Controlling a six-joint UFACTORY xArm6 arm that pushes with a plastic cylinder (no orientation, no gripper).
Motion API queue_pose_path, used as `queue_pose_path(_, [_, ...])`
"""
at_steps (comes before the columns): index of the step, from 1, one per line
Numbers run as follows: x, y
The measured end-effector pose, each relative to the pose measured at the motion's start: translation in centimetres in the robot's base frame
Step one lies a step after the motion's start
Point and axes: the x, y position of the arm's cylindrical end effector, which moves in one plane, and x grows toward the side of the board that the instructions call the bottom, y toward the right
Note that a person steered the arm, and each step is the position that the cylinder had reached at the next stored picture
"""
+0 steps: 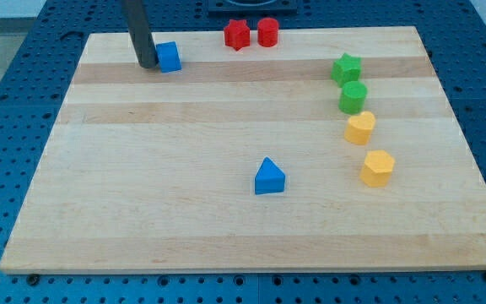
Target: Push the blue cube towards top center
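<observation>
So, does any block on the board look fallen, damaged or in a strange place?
Nothing stands out. My tip touches the blue cube on its left side, near the view's top. All other blocks sit flat on the wooden board, undamaged.

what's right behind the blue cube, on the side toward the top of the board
Only bare wooden board shows behind the blue cube, up to the top edge. My tip touches its left side. The red blocks sit apart, further right. Nothing there is covered.
</observation>
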Motion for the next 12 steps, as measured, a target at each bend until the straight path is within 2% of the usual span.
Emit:
queue_pose_path(3, [0.0, 3.7])
queue_pose_path(5, [2.9, 3.7])
queue_pose_path(8, [3.4, 6.3])
queue_pose_path(12, [-1.2, 6.9])
